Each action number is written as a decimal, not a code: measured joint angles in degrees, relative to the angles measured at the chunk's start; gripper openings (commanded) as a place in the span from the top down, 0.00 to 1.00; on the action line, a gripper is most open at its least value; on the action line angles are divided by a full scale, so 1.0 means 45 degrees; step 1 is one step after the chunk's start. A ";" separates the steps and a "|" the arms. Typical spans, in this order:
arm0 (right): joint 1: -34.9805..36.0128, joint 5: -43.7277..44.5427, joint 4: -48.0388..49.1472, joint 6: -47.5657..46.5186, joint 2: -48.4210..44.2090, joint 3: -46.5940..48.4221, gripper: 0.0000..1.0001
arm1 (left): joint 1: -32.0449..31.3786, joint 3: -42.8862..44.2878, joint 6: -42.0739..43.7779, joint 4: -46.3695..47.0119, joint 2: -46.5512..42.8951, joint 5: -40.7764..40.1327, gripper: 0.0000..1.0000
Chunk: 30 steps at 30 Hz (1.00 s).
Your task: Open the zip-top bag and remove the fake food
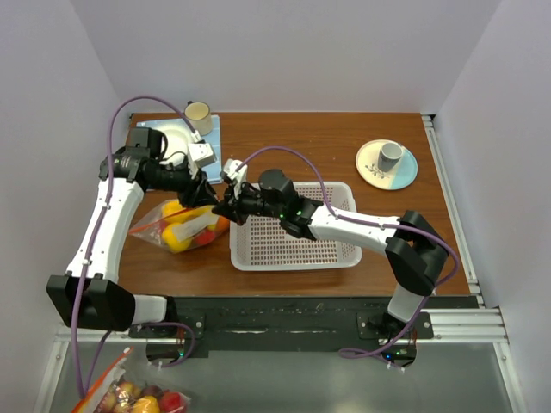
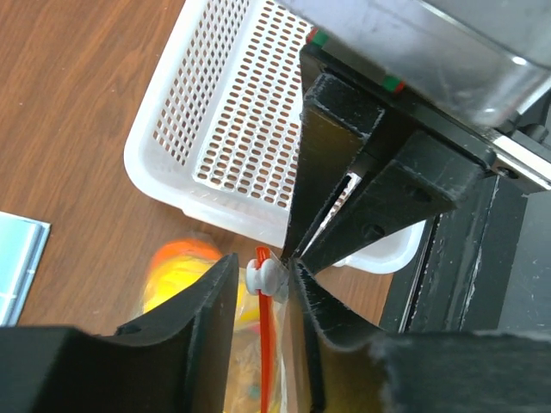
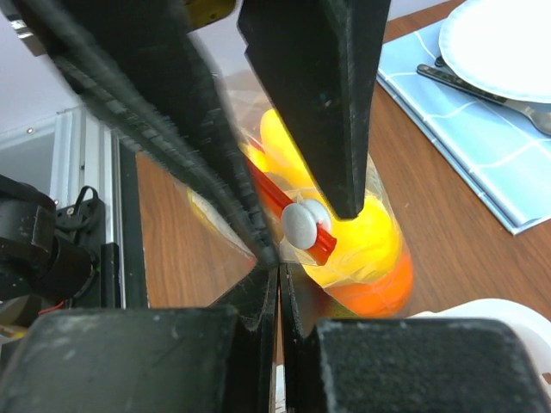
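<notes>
Tabletop (image 1: 301, 138); right hand (image 3: 277, 268) seemingly pinches zip-top bag (image 1: 153, 227).

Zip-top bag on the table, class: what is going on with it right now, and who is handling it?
Both arms meet at the mouth of the zip-top bag. The left claw stands open astride the orange-red zip strip, its fingers on either side of the white slider. The right claw is shut beside the slider, apparently pinching the bag's edge. The yellow and orange fake food is inside the bag, which lies next to the white basket.

Brown wooden table (image 1: 344, 138), white walls (image 1: 284, 52)
</notes>
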 measured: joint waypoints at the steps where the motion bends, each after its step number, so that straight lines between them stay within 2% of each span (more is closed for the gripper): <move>1: 0.0000 0.0000 0.0019 0.0000 0.0000 -0.0024 0.99 | 0.0000 0.0000 0.0034 -0.0019 0.0078 0.0039 0.75; 4: 0.0000 0.0005 0.0073 0.0039 0.0000 -0.0087 0.99 | 0.0000 0.0000 0.0141 -0.0063 0.0175 0.0073 0.86; 9: 0.0000 0.0005 0.0073 0.0078 -0.0005 -0.0131 0.99 | 0.0000 0.0097 0.0636 -0.0627 0.0214 0.0083 0.95; 20: -0.0194 -0.0019 0.0214 0.0204 -0.0005 -0.0141 0.99 | -0.0015 0.0738 0.1438 -0.1807 0.0160 -0.0452 0.98; 30: -0.1205 -0.0063 0.0393 0.0617 -0.0005 -0.0141 1.00 | 0.0117 -0.0024 0.2001 -0.1545 -0.0602 -0.2521 0.99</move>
